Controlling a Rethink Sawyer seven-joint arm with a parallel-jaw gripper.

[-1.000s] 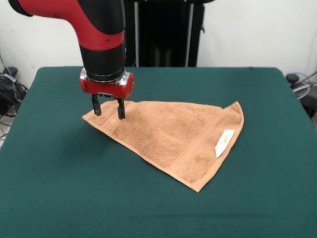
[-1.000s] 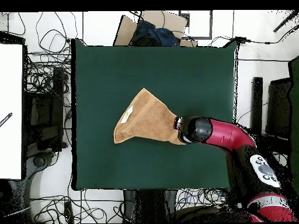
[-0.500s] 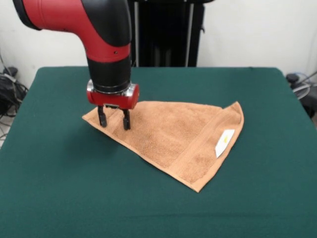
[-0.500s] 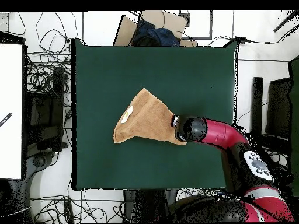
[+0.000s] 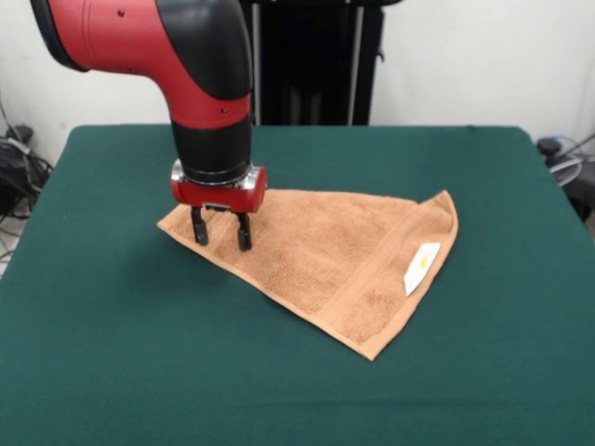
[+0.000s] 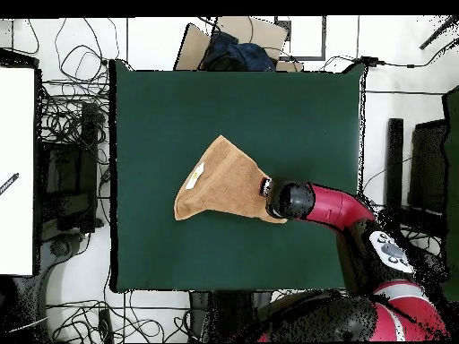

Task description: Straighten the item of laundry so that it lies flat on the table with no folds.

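From my remote station, I see the hand (image 5: 222, 234) with its fingers spread open, tips down on the pointed corner of the orange-tan towel (image 5: 325, 260). The towel lies near the middle of the green counter (image 5: 483, 372), folded into a rough triangle, its white label (image 5: 421, 268) facing up.

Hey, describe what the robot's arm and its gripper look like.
The arm is thick and rounded, glossy red with black joint sections. A red collar with a silver ring sits at the wrist. The gripper has two short black fingers. No loose cables show on it.
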